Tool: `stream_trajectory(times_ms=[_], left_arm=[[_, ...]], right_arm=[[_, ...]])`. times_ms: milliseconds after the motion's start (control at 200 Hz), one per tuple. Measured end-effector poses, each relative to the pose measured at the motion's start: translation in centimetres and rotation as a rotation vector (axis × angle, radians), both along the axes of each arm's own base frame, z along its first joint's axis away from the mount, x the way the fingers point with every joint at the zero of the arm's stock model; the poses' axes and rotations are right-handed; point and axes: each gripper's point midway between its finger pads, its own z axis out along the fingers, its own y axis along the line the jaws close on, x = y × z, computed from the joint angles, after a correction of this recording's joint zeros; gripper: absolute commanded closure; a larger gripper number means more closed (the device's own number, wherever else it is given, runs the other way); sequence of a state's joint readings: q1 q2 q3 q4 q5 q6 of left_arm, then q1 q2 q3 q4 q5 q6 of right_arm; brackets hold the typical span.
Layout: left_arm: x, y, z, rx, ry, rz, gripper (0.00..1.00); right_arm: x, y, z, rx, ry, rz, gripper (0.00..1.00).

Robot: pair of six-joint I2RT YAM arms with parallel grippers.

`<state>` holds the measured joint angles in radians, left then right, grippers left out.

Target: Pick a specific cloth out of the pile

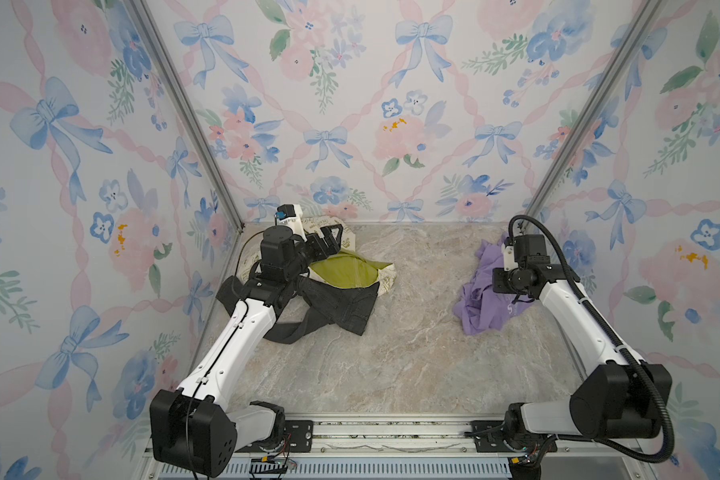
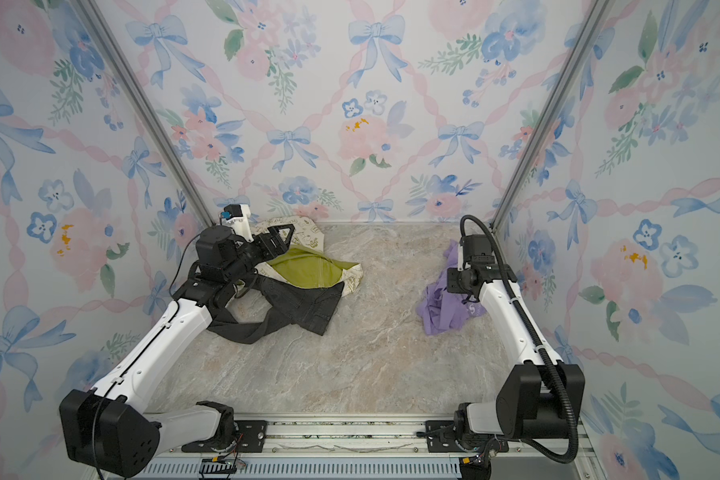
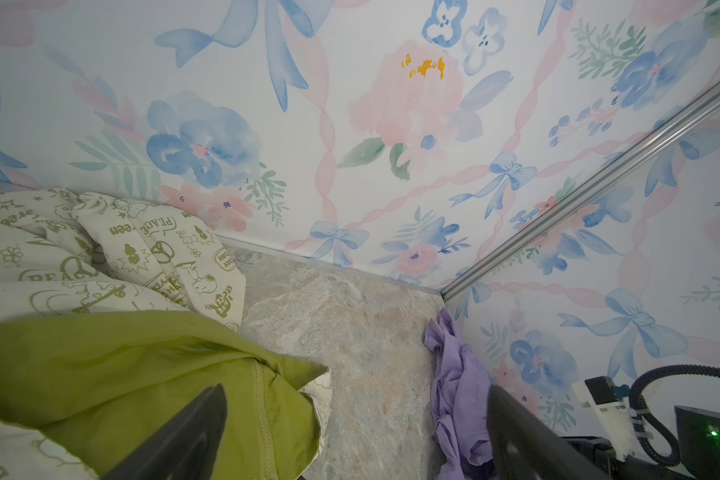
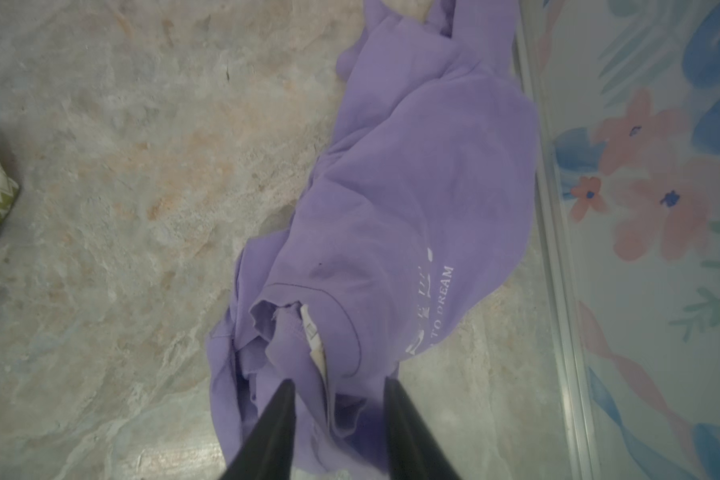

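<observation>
Right hand (image 4: 337, 380), jaws parted, poised over the lavender T-shirt (image 4: 412, 187), which stretches lengthwise away from it; left hand (image 1: 332, 237), jaws spread, hovers at the pile (image 1: 350, 270), well apart.

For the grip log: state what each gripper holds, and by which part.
Nothing is held. The right gripper stands open over the collar of the crumpled lavender T-shirt; the left gripper hangs open above the olive-green fabric lining.

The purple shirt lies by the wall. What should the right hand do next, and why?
Probably lift the right gripper straight up and away. Its jaws stand apart over the purple shirt, which lies on the table by the side wall, well apart from the pile, so the picking looks done.
</observation>
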<state>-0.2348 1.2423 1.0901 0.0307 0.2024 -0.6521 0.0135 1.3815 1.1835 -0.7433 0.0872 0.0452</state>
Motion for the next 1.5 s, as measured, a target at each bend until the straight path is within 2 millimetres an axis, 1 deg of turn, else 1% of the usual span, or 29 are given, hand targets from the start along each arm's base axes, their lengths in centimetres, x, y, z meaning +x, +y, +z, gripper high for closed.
stream_trajectory(times_ms=[20,75,125,150,210,265,390,475,500,525,565,635,710,775,835,925,990,1040,1185,1295,1370,1440,1500], left_arm=[[0.0,0.0,-0.1,0.0,0.002,-0.002,0.02],[0.2,-0.1,-0.3,-0.002,0.009,-0.004,0.02],[0.3,-0.2,-0.6,-0.002,0.016,-0.006,0.02],[0.4,-0.2,-0.7,-0.001,0.019,-0.006,0.02],[0.5,-0.2,-1.0,0.0,0.025,-0.006,0.02],[0.5,-0.2,-1.0,0.0,0.027,-0.006,0.02],[0.6,-0.2,-1.1,0.002,0.024,-0.002,0.02],[0.5,0.1,-1.4,0.013,0.024,0.009,0.02],[0.5,0.2,-1.5,0.02,0.024,0.017,0.02],[0.5,0.4,-1.7,0.026,0.023,0.025,0.02],[0.3,0.8,-1.8,0.039,0.02,0.043,0.02],[0.0,1.8,-1.9,0.063,0.007,0.08,0.02],[-0.5,3.1,-1.8,0.09,-0.017,0.13,0.02],[-1.1,4.2,-1.6,0.113,-0.053,0.168,0.02],[-1.7,5.1,-1.4,0.138,-0.094,0.2,0.02],[-2.9,6.3,-1.7,0.178,-0.166,0.249,0.02],[-3.8,7.3,-2.3,0.206,-0.202,0.293,0.02],[-4.3,8.1,-3.1,0.234,-0.214,0.332,0.02],[-5.1,10.2,-6.6,0.328,-0.193,0.422,0.02],[-5.8,11.3,-10.5,0.41,-0.152,0.454,0.02],[-6.4,11.9,-12.8,0.462,-0.125,0.469,0.02],[-6.7,12.6,-14.2,0.502,-0.11,0.49,0.02],[-6.7,13.2,-15.0,0.529,-0.106,0.506,0.02]], right_arm=[[-0.1,0.1,0.0,0.002,0.004,0.008,0.36],[-0.5,0.4,0.5,0.024,-0.008,0.008,0.25],[-0.7,0.6,1.5,0.038,-0.039,0.005,0.16],[-0.7,0.7,2.0,0.04,-0.057,0.011,0.14],[-0.9,0.9,3.6,0.06,-0.105,0.011,0.13],[-0.6,1.1,5.2,0.073,-0.154,0.017,0.11],[1.0,1.8,9.0,0.111,-0.276,0.034,0.09],[2.0,2.2,11.0,0.137,-0.357,0.046,0.07],[2.2,2.4,11.6,0.146,-0.384,0.05,0.04],[2.4,2.4,12.1,0.151,-0.407,0.052,0.02],[2.6,2.5,13.3,0.163,-0.456,0.05,0.0],[2.7,2.5,15.2,0.173,-0.549,0.048,0.03],[2.4,2.4,16.9,0.179,-0.635,0.041,0.03],[1.9,2.3,17.9,0.177,-0.697,0.037,0.03],[1.6,2.1,18.2,0.172,-0.734,0.034,0.03],[1.2,1.9,17.4,0.163,-0.755,0.025,0.03],[0.9,1.6,15.9,0.154,-0.747,0.012,0.03],[0.5,1.3,14.2,0.143,-0.734,-0.006,0.03],[-0.8,0.2,9.1,0.118,-0.7,-0.074,0.03],[-1.8,-0.8,5.4,0.093,-0.69,-0.127,0.03],[-2.2,-1.4,3.1,0.072,-0.679,-0.158,0.03],[-2.4,-1.8,1.0,0.054,-0.668,-0.18,0.03],[-2.3,-2.1,-0.6,0.041,-0.654,-0.193,0.03]])
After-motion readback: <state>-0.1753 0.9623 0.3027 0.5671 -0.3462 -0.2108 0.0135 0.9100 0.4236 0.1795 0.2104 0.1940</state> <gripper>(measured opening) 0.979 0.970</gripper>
